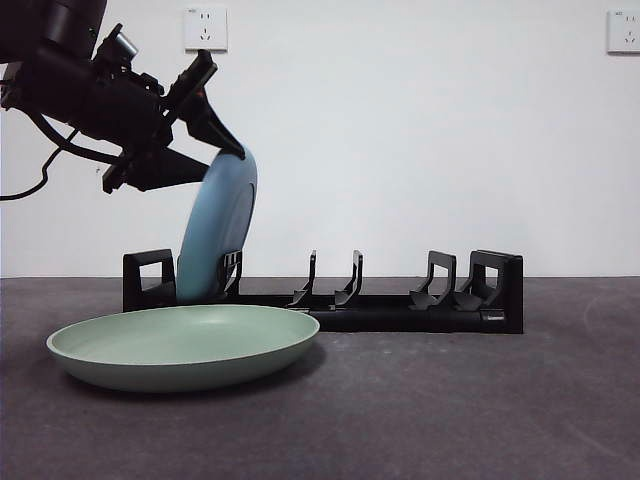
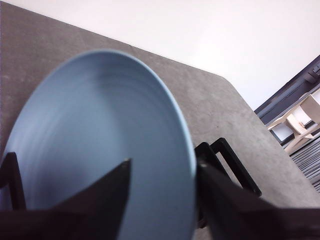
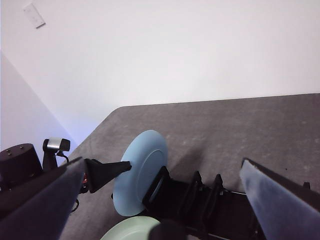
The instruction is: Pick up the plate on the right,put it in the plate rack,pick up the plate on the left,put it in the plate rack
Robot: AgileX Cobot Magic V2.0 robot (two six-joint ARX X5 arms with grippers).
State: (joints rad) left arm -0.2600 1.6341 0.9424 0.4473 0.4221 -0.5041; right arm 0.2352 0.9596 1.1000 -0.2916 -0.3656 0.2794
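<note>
The left hand (image 1: pixel 225 140) is seen opening on the upper rim of the blue plate (image 1: pixel 218 225), one jaw on each face of it, at about ten o'clock in the front view, with its dark arm entering from the top corner on that side. The blue plate stands nearly upright, leaning slightly, with its lower edge set down in the end slot of the plate rack (image 1: pixel 400 305) at nine o'clock, between the blocky looped end and the first pair of prongs. In the left wrist view the blue plate (image 2: pixel 100 150) fills most of the picture, between the two black jaws, which are opening, and part of the plate rack (image 2: pixel 225 160) is visible behind it. The green plate (image 1: pixel 185 345) is laid flat on the grey surface (image 1: pixel 480 410) at seven o'clock, just in front of the rack. The right hand (image 3: pixel 160 200) is held high and well apart from the rack, its jaws spread wide and nothing between them; the blue plate (image 3: pixel 140 170) and the rack (image 3: pixel 200 200) are seen below it
</note>
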